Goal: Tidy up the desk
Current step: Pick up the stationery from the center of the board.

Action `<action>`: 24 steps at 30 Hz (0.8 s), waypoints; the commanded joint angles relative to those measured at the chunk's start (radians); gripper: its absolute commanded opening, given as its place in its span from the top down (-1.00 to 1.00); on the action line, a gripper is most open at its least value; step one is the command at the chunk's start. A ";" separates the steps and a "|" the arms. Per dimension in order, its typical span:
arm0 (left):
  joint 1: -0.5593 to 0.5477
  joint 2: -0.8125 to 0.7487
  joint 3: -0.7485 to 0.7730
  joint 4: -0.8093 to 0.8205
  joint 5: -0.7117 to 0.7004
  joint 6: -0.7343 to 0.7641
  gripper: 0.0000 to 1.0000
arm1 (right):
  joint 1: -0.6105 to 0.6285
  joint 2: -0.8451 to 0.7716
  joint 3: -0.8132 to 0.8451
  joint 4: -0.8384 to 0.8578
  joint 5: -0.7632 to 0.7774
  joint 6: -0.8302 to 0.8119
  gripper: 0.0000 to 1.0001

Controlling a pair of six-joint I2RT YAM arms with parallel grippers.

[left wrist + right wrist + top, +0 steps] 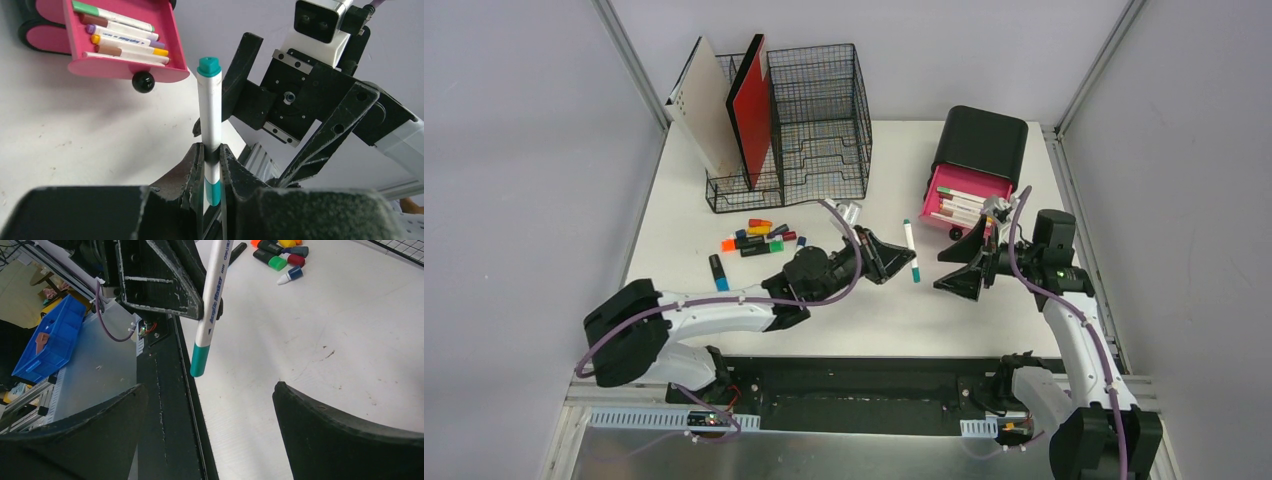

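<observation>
**Q:** What are the left jaws doing?

**A:** The left jaws are clamped together on a white marker (210,110) with teal ends. They grip it near one end, so most of the barrel sticks out past the fingertips. It is held in the air over the front part of the bench (874,300).

**Q:** And the right jaws?

**A:** The right jaws stand wide apart and hold nothing. They face the marker from close by without touching it. In the right wrist view, the marker's teal tip hangs just beyond the gap between them.

**Q:** What containers are there?

**A:** A pink drawer (959,205) is pulled out of a black box (982,140) at the far right of the bench, just behind the right arm. Several white markers lie side by side in it, with green, brown, purple and orange caps. At the far left stands a black wire-mesh organizer (819,120). Its left slots hold a pale board (714,110) and a red board (752,110), both upright and leaning left.

**Q:** Is anything loose?

**A:** A small cluster of coloured highlighters (759,238) lies on the bench just in front of the organizer. One blue-tipped highlighter (718,272) lies apart, nearer the front edge. Off the bench, the right wrist view shows a blue bin (60,335).
</observation>
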 commanded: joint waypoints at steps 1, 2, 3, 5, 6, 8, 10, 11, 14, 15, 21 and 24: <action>-0.031 0.079 0.069 0.166 -0.047 0.056 1.00 | 0.009 -0.001 0.013 0.058 0.025 0.033 -0.98; -0.038 0.095 0.077 0.177 -0.047 0.059 1.00 | 0.010 0.000 0.013 0.062 0.034 0.038 -0.98; -0.043 0.106 0.085 0.185 -0.048 0.060 1.00 | 0.010 -0.001 0.012 0.069 0.046 0.045 -0.98; -0.056 0.129 0.096 0.202 -0.051 0.064 1.00 | 0.011 0.002 0.010 0.079 0.084 0.056 -0.98; -0.062 0.136 0.100 0.209 -0.052 0.066 1.00 | 0.011 0.003 0.010 0.079 0.103 0.059 -0.98; -0.073 0.149 0.107 0.218 -0.055 0.068 1.00 | 0.012 0.008 0.011 0.080 0.139 0.060 -0.97; -0.083 0.161 0.114 0.225 -0.058 0.069 1.00 | 0.013 0.015 0.014 0.081 0.143 0.061 -0.96; -0.086 0.170 0.117 0.229 -0.057 0.068 1.00 | 0.013 0.016 0.014 0.081 0.138 0.063 -0.94; -0.096 0.188 0.126 0.242 -0.059 0.068 1.00 | 0.018 0.014 0.009 0.088 0.122 0.067 -0.82; -0.099 0.193 0.130 0.243 -0.060 0.069 1.00 | 0.018 0.012 0.007 0.091 0.111 0.067 -0.76; -0.108 0.209 0.147 0.242 -0.057 0.069 1.00 | 0.036 0.017 0.009 0.098 0.090 0.074 -0.21; -0.111 0.211 0.149 0.239 -0.056 0.069 1.00 | 0.043 0.025 0.013 0.098 0.089 0.074 0.18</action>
